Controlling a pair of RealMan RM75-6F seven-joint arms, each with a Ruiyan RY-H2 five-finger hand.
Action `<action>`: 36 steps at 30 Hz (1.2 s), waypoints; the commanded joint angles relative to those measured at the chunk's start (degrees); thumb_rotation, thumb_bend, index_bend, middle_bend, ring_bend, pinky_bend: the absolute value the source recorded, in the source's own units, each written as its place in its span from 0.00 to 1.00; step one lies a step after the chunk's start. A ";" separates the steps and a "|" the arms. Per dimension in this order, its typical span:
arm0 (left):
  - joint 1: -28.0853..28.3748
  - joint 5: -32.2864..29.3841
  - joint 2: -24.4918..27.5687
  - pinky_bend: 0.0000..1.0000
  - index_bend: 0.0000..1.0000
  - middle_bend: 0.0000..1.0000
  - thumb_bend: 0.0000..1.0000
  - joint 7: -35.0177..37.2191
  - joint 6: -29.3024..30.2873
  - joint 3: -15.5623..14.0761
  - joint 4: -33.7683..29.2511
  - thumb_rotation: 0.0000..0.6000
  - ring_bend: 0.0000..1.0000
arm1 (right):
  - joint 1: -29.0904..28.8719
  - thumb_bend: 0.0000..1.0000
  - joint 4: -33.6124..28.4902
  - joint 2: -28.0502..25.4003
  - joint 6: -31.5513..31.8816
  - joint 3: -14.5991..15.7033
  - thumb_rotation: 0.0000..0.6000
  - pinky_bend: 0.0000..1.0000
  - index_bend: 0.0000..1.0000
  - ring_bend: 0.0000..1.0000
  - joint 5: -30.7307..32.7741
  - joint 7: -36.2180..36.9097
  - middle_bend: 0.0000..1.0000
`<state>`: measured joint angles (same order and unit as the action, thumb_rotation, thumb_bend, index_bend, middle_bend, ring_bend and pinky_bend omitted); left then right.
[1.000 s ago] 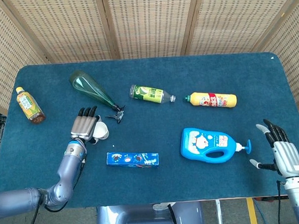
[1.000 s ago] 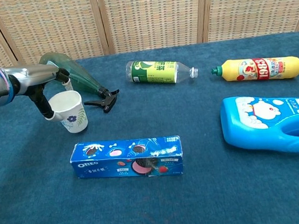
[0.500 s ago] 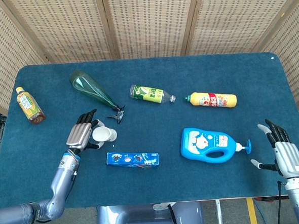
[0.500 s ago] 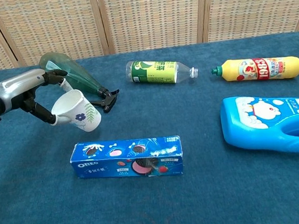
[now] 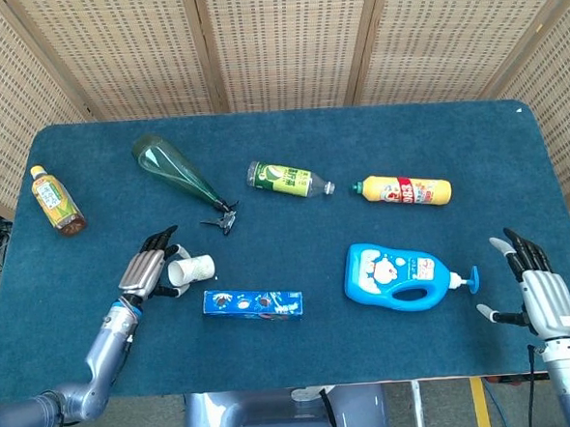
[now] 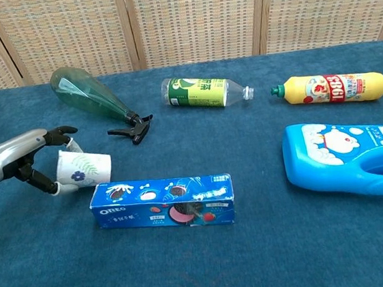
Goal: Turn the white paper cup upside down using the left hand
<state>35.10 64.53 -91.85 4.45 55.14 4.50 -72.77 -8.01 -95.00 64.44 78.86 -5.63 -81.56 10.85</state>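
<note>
The left hand reaches in low from the counter's near-left edge, fingers wrapped around the white paper cup, which lies tipped sideways just beside the blue cookie box. The right hand rests at the far right edge, fingers spread, holding nothing.

- The small white paper cup with a blue flower and green leaf sprigs printed on its side lies tipped over, its axis roughly level.
- Its open mouth points toward the robot's left hand, its base toward the table's middle.
- The fingers of that hand hold it at the rim end, at the left front of the blue-covered table.
- Whether its side touches the cloth is hard to tell.
</note>
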 commanded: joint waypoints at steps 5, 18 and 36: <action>-0.92 -1.81 1.83 0.00 0.33 0.00 0.24 -2.35 -2.17 0.10 -0.06 1.00 0.00 | -0.07 0.09 -0.09 0.15 -0.18 0.10 1.00 0.00 0.00 0.00 -0.05 -0.43 0.00; 1.52 -9.92 8.02 0.00 0.00 0.00 0.21 -13.95 -5.02 3.28 -7.83 0.86 0.00 | -0.12 0.09 -0.15 0.29 -0.13 0.07 1.00 0.00 0.00 0.00 -0.17 -0.62 0.00; 17.57 -45.68 8.93 0.00 0.16 0.00 0.24 -46.95 0.53 3.01 -19.60 0.86 0.00 | -0.08 0.09 -0.33 -0.44 -0.28 0.10 1.00 0.00 0.00 0.00 -0.48 1.22 0.00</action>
<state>51.47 20.13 -82.44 -41.29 54.64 7.55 -91.64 -8.09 -95.33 64.01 78.59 -5.54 -82.04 12.07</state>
